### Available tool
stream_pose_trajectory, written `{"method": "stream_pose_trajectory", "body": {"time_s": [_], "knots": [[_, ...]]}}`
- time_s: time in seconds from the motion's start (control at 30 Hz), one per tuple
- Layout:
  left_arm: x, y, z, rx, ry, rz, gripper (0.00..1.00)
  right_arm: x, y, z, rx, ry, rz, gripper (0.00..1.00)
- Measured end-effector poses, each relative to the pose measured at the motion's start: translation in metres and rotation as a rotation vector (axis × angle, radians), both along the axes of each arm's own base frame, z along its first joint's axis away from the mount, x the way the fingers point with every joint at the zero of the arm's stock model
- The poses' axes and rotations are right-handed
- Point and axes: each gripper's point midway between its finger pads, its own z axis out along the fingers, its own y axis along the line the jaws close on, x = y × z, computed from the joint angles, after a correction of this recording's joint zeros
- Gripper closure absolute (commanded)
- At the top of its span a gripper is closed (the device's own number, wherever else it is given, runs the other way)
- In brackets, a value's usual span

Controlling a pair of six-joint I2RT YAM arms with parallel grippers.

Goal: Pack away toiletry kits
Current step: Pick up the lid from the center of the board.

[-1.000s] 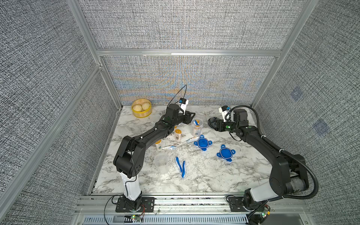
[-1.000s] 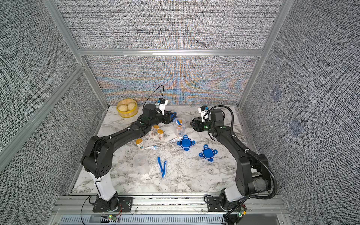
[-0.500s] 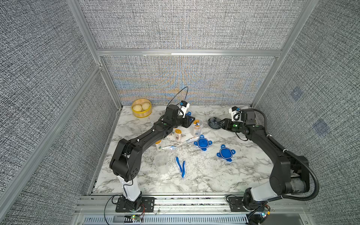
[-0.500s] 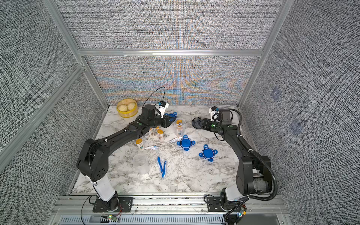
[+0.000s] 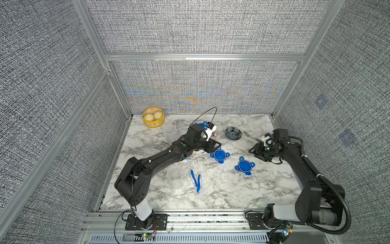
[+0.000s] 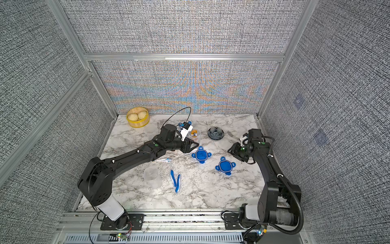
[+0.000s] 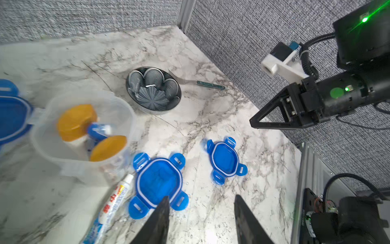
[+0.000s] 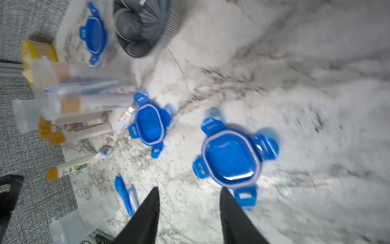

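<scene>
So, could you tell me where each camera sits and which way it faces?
Top views: high over the front edge, looking down at the table and back wall; both show the left arm and right arm whole.
Left wrist: on the left arm, looking past the left gripper towards the right gripper, dish and cup.
Right wrist: on the right arm, looking down past the right gripper at the lids.
Shared: both wrist views show the three loose lids and the dish.

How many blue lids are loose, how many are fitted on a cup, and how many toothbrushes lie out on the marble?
Loose blue lids: 3
Fitted blue lids: 0
Blue toothbrushes: 2
Total: 5
</scene>
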Motion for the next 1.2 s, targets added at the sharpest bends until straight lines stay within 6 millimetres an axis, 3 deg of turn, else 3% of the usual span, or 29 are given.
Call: {"method": "stream_pose_trajectory", "body": {"time_s": [0.07, 0.2, 0.3, 0.5, 0.77, 1.2], "knots": [[-0.010, -0.007, -0.001, 0.003, 0.003, -0.024, 0.51, -0.027, -0.007, -0.012, 0.020, 0.067, -0.025, 0.51], [-0.019, -0.018, -0.010, 0.023, 0.013, -0.044, 0.51, -0.058, -0.009, -0.034, 0.083, 0.177, -0.059, 0.52], [-0.023, -0.024, -0.016, 0.037, 0.024, -0.058, 0.51, -0.064, -0.003, -0.041, 0.130, 0.223, -0.058, 0.54], [-0.026, -0.030, -0.022, 0.046, 0.030, -0.070, 0.50, -0.082, 0.003, -0.075, 0.190, 0.372, -0.124, 0.57], [-0.023, -0.031, -0.028, 0.065, 0.022, -0.066, 0.50, -0.073, 0.003, -0.092, 0.223, 0.379, -0.183, 0.63], [-0.039, -0.036, -0.031, 0.050, 0.044, -0.170, 0.50, -0.054, 0.005, -0.108, 0.286, 0.364, -0.238, 0.73]]}}
